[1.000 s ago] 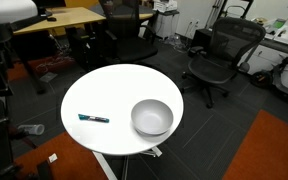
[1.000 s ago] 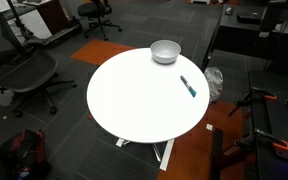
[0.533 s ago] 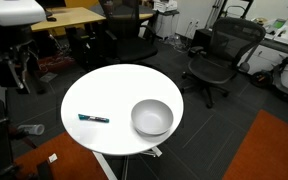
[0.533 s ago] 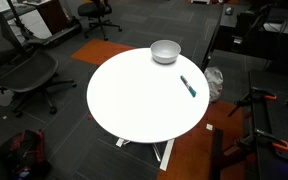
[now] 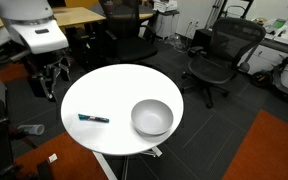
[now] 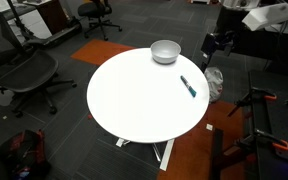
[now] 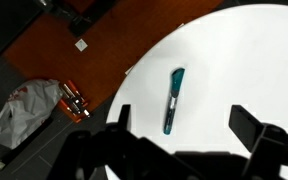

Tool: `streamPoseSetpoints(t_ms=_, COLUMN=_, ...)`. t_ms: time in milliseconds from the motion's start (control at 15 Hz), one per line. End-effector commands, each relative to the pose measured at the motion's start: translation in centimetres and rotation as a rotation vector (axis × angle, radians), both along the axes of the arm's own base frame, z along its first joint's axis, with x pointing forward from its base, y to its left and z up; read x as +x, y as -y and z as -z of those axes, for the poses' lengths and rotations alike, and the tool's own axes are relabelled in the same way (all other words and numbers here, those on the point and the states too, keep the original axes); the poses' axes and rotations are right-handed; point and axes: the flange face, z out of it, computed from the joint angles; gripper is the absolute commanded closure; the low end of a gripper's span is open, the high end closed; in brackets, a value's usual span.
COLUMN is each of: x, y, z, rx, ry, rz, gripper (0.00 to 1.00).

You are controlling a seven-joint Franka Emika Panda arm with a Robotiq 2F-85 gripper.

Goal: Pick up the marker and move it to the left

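Observation:
The marker [image 5: 94,118] lies flat on the round white table [image 5: 114,90], near its edge, well apart from the grey bowl [image 5: 152,117]. It also shows in an exterior view [image 6: 188,86] and in the wrist view [image 7: 173,100], dark with a teal end. My gripper [image 5: 50,76] hangs over the table near its edge, well above the marker; in an exterior view [image 6: 217,42] it is to the right of the bowl [image 6: 165,51]. In the wrist view my gripper [image 7: 181,116] is open and empty, with the marker below, between the two fingers.
Black office chairs [image 5: 216,55] and desks [image 5: 59,18] stand around the table. A crumpled plastic bag [image 7: 24,108] lies on the floor beside the table's edge, next to an orange carpet [image 6: 189,150]. A tripod stand [image 6: 259,110] stands nearby.
The arm has swung into one exterior view and further into the other and come closer to the table's edge near the marker. The marker and bowl have not moved.

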Motion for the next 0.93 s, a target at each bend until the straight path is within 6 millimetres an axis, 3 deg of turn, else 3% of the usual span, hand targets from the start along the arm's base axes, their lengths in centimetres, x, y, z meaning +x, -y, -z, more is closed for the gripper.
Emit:
streamPoseSetpoints(t_ms=0, x=1.1, y=-0.4, z=2.5, rx=-0.020, ry=-0.021, rz=0.073, gripper=0.00)
streamPoseSetpoints(t_ms=867, x=1.6, y=-2.2, z=6.5, rx=-0.102, ry=0.025, rz=0.178, gripper=0.00)
